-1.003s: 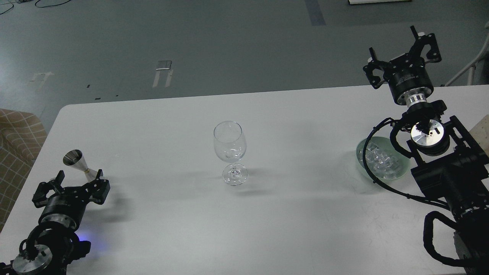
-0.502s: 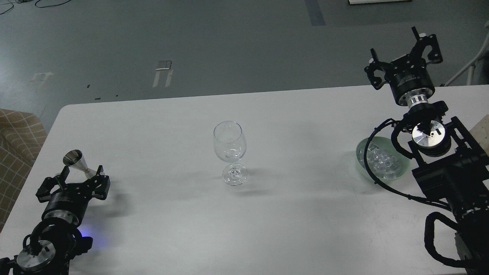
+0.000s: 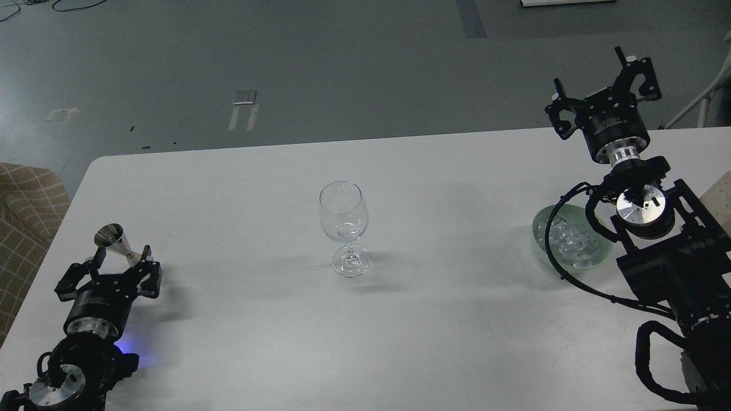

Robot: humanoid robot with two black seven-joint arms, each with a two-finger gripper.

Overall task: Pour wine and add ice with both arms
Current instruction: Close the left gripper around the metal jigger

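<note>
Standing upright near the middle of a white desk (image 3: 240, 188) is a clear wine glass (image 3: 343, 228), looking empty, well apart from both end effectors. The left end effector (image 3: 117, 267) sits low at the near left of the desk, its two black fingers spread but starting to close, holding nothing. Just beyond its fingertips, a small metal jigger (image 3: 116, 242) stands tilted on the desk, very close to the fingers; whether they touch cannot be told. The right end effector (image 3: 599, 85) is raised at the far right edge of the desk, fingers apart and released, empty. Below and nearer than it, beside the right arm's silver joint, a pale green bowl (image 3: 539, 231) rests on the desk holding the ice (image 3: 571, 242), a heap of small clear cubes, partly crossed by a looped black cable (image 3: 549, 245)
</note>
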